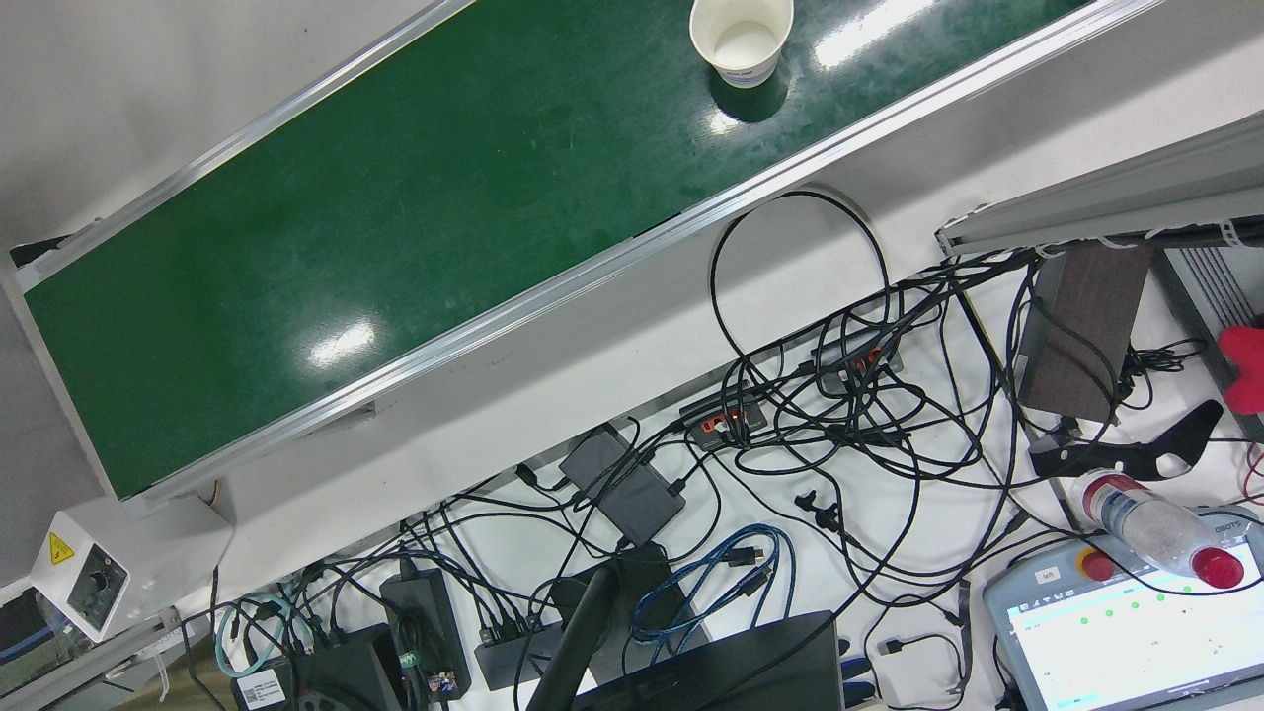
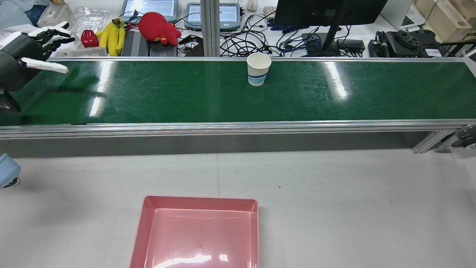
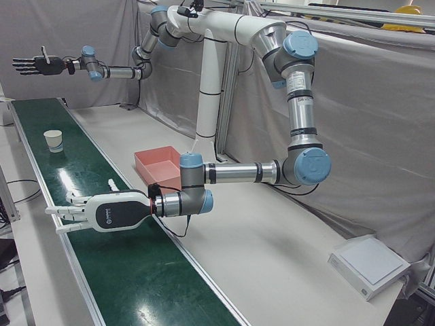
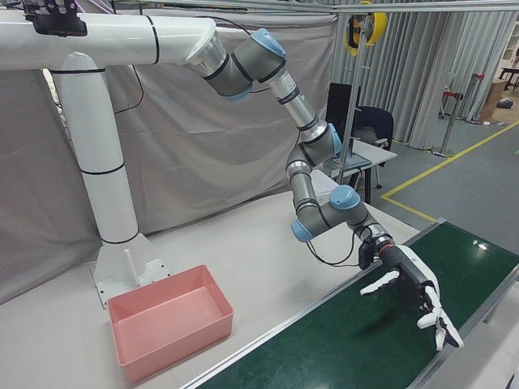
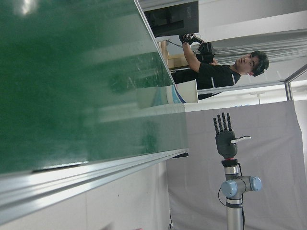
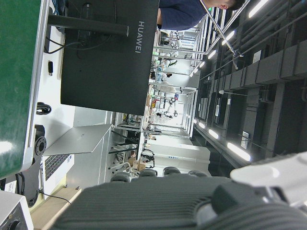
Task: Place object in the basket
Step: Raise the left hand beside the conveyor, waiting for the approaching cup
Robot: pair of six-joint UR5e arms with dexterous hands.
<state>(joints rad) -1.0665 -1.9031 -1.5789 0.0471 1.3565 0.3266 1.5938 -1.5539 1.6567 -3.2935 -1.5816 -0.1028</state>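
A white paper cup [image 2: 258, 69] with a blue band stands upright on the green conveyor belt [image 2: 167, 96], near its far edge and about mid-length. It also shows in the front view [image 1: 741, 39] and the left-front view [image 3: 53, 140]. The pink basket [image 2: 200, 200] sits empty on the grey table at the near side. My left hand [image 2: 33, 52] hovers open and empty over the belt's left end, well away from the cup. It also shows in the left-front view [image 3: 102, 212]. My right hand [image 4: 413, 292] is open and empty above the belt's other end.
Beyond the belt lie bananas [image 2: 111, 37], a red plush toy [image 2: 160, 28], tablets, a monitor stand and tangled cables [image 1: 839, 415]. A person [image 5: 216, 72] stands past the belt. The arms' white pedestal [image 4: 122, 267] stands beside the basket.
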